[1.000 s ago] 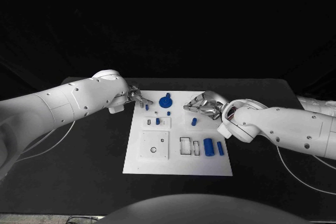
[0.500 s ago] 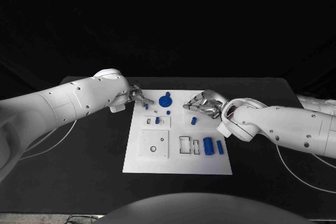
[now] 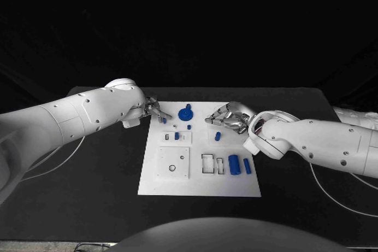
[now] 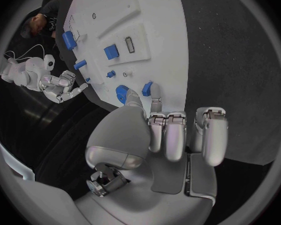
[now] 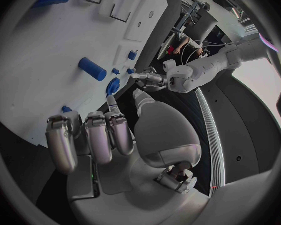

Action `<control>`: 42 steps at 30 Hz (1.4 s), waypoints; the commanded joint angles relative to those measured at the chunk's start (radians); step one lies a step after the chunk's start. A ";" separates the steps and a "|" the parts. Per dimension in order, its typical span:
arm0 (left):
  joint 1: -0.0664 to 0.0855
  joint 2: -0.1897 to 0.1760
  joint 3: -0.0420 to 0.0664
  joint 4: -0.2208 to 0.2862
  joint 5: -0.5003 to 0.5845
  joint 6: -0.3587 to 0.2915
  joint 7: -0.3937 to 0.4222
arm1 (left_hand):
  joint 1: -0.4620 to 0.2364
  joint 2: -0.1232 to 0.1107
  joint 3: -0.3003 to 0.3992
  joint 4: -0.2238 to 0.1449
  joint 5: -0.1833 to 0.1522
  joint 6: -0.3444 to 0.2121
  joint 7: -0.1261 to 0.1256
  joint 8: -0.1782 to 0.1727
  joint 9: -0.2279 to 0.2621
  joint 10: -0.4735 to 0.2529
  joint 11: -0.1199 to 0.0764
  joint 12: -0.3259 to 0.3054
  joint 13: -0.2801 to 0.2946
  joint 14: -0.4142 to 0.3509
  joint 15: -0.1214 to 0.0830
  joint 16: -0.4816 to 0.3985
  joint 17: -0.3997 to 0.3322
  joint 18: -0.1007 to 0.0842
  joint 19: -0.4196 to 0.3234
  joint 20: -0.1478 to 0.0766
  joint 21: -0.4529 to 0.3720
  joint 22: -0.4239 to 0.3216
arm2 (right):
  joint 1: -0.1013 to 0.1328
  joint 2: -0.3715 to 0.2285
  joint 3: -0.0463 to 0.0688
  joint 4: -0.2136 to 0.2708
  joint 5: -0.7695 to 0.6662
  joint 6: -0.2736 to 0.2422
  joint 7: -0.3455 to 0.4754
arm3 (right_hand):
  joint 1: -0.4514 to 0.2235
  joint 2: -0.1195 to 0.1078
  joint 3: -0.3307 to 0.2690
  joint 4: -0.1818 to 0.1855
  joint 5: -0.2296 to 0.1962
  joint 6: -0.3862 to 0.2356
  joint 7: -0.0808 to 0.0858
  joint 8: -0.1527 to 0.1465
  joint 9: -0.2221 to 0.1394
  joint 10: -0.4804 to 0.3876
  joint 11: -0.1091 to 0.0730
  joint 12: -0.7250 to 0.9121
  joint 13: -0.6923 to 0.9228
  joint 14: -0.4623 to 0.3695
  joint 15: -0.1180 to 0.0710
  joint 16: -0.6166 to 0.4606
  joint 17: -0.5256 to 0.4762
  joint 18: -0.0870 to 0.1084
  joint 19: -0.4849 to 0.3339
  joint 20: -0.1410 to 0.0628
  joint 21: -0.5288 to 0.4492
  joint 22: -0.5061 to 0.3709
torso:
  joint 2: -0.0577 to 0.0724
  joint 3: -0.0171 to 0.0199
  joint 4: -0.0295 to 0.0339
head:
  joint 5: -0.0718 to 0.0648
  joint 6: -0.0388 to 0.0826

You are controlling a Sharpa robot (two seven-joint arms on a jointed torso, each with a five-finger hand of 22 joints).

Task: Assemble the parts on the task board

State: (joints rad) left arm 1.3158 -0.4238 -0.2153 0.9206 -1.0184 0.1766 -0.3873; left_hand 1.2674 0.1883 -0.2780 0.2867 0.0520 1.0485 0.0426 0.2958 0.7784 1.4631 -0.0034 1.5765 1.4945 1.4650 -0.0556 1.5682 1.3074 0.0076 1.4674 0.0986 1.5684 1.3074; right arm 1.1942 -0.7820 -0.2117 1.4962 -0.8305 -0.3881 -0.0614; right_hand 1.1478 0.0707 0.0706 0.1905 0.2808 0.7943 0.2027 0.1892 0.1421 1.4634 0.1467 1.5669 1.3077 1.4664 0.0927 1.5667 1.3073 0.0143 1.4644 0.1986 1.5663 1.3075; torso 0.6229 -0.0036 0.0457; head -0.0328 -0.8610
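A small blue peg (image 3: 163, 119) stands between the left hand's open fingertips at the board (image 3: 199, 182)'s far-left corner, barely shifted; the right hand (image 3: 228, 118), curled and empty, hovers unmoved.

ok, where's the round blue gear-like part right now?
Head view: the round blue part sits at the far end of the task board, between the left hand and the right hand.
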 commanded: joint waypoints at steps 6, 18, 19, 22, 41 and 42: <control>-0.001 0.006 0.000 -0.005 -0.005 0.027 -0.005 | 0.030 0.006 0.012 0.000 0.009 0.000 0.001 -0.009 -0.002 0.108 -0.010 -0.006 0.076 0.106 -0.002 0.003 0.263 -0.008 0.103 0.002 0.002 0.263 | -0.001 0.002 0.000 0.000 -0.008 0.015 0.000 | -0.004 0.001 0.001 0.003 0.006 -0.002 0.019 0.007 0.001 0.107 0.007 0.004 0.263 0.104 0.006 0.004 0.263 -0.014 0.106 0.009 0.004 0.263 | 0.001 -0.0001 -0.0007 | 0.003 0.002; -0.001 0.012 0.000 -0.008 -0.013 0.032 -0.006 | 0.039 0.011 0.016 0.002 0.014 0.001 0.000 -0.010 -0.002 0.108 -0.010 -0.006 0.076 0.106 -0.002 0.003 0.263 -0.008 0.103 0.004 0.002 0.263 | -0.001 0.002 0.000 0.000 -0.008 0.017 0.000 | -0.004 0.001 0.001 0.003 0.006 -0.002 0.019 0.007 0.001 0.107 0.007 0.004 0.263 0.104 0.006 0.004 0.263 -0.014 0.106 0.009 0.004 0.263 | 0.001 0.0002 -0.0007 | 0.006 0.002; -0.001 0.012 0.000 -0.008 -0.014 0.032 -0.006 | 0.040 0.012 0.016 0.002 0.015 0.002 0.000 -0.010 -0.002 0.108 -0.010 -0.006 0.076 0.106 -0.002 0.003 0.263 -0.008 0.103 0.004 0.002 0.263 | -0.001 0.001 0.000 0.000 -0.008 0.017 0.000 | -0.004 0.001 0.001 0.003 0.006 -0.002 0.019 0.007 0.001 0.107 0.007 0.004 0.263 0.104 0.006 0.004 0.263 -0.014 0.106 0.009 0.004 0.263 | 0.001 0.0004 -0.0006 | 0.005 0.004; -0.001 0.012 0.000 -0.008 -0.015 0.030 -0.005 | 0.046 0.015 0.019 0.002 0.020 0.002 -0.001 -0.012 -0.002 0.108 -0.011 -0.006 0.076 0.106 -0.002 0.003 0.263 -0.008 0.103 0.005 0.002 0.263 | -0.001 0.000 0.000 0.001 -0.008 0.017 -0.001 | -0.003 0.000 0.002 0.001 0.010 -0.002 0.019 0.007 0.001 0.107 0.007 0.004 0.263 0.104 0.007 0.004 0.263 -0.014 0.106 0.009 0.004 0.263 | 0.001 -0.0002 -0.0003 | 0.005 0.002; -0.002 0.015 0.000 -0.010 -0.017 0.020 0.013 | 0.110 0.012 0.037 0.007 0.224 0.015 -0.008 -0.033 -0.007 0.108 -0.019 -0.006 0.076 0.106 -0.009 0.003 0.263 -0.008 0.103 0.018 0.002 0.263 | -0.001 0.000 0.000 0.001 -0.009 0.020 -0.006 | -0.003 0.000 0.002 0.001 0.010 -0.002 0.019 0.007 0.001 0.107 0.007 0.004 0.263 0.104 0.007 0.004 0.263 -0.014 0.106 0.009 0.004 0.263 | 0.001 -0.0002 -0.0004 | 0.001 0.001; -0.002 0.016 0.000 -0.010 -0.017 0.019 0.014 | 0.110 0.013 0.038 0.006 0.232 0.016 -0.009 -0.034 -0.007 0.108 -0.019 -0.006 0.076 0.106 -0.009 0.003 0.263 -0.008 0.103 0.019 0.002 0.263 | -0.001 0.000 0.000 0.001 -0.009 0.020 -0.007 | -0.003 0.000 0.002 0.001 0.010 -0.002 0.019 0.007 0.001 0.107 0.007 0.004 0.263 0.104 0.007 0.004 0.263 -0.014 0.106 0.009 0.004 0.263 | 0.001 -0.0002 -0.0004 | 0.001 0.000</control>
State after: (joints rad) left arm 1.3141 -0.4113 -0.2153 0.9106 -1.0308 0.1902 -0.3884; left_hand 1.3633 0.1868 -0.2465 0.2937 0.2804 1.0577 0.0335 0.2653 0.7721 1.4430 0.0124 1.5774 1.5367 1.4633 -0.0573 1.5682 1.3073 0.0076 1.4643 0.1099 1.5684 1.3074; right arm 1.1942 -0.7823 -0.2117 1.4960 -0.8305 -0.3834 -0.0653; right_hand 1.1478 0.0707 0.0706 0.1905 0.2886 0.7943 0.2027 0.1931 0.1421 1.4634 0.1467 1.5669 1.3074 1.4664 0.0927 1.5667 1.3079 0.0143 1.4680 0.2022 1.5663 1.3081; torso 0.6236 -0.0038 0.0453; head -0.0315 -0.8598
